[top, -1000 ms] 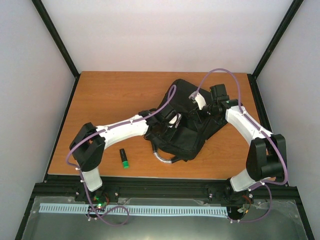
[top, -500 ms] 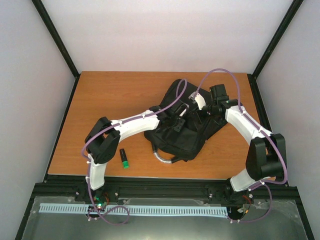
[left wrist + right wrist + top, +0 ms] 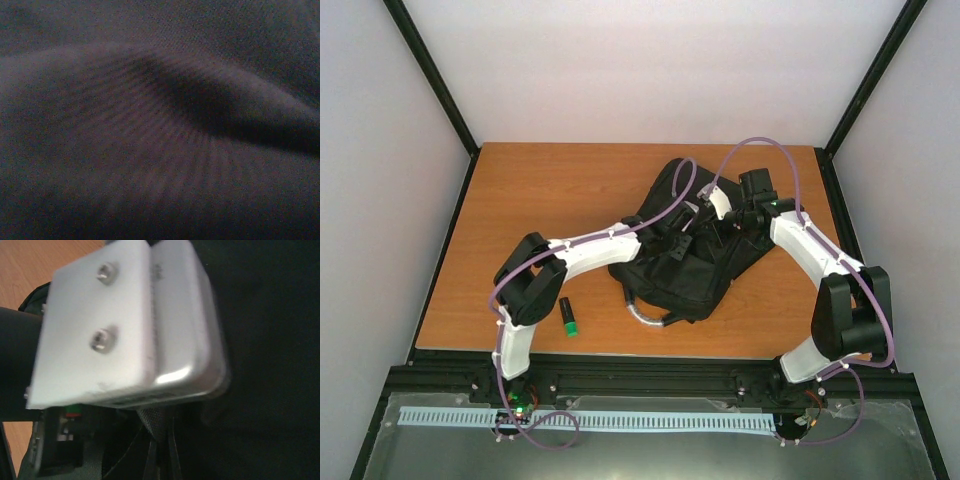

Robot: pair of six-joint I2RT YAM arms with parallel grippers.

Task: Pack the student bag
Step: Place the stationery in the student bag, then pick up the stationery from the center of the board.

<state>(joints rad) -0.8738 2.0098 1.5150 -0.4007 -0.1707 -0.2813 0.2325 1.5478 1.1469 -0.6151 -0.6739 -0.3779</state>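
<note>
Reaching farther than before over the smooth wooden table (image 3: 540,190), my left gripper (image 3: 680,222) is inside the soft, lumpy black student bag (image 3: 690,285), middle right. I cannot tell if its fingers are apart. My right gripper (image 3: 151,377) pinches bag cloth between thin black fingers (image 3: 100,335). A small green-capped marker (image 3: 567,316) lies left.

table (image 3: 540,200): orange-brown wood | marker (image 3: 567,317): black, green cap, lying near front-left edge

Orange-brown rectangular wooden tabletop (image 3: 540,200), black frame along edges. Lying on right half: large black soft fabric backpack (image 3: 692,288), slumped flat, grey-silver loop handle (image 3: 645,315) toward near edge. Well apart, left of handle, near front edge: small black cylinder with green cap (image 3: 567,316), lying on side, cap end nearer.
</note>
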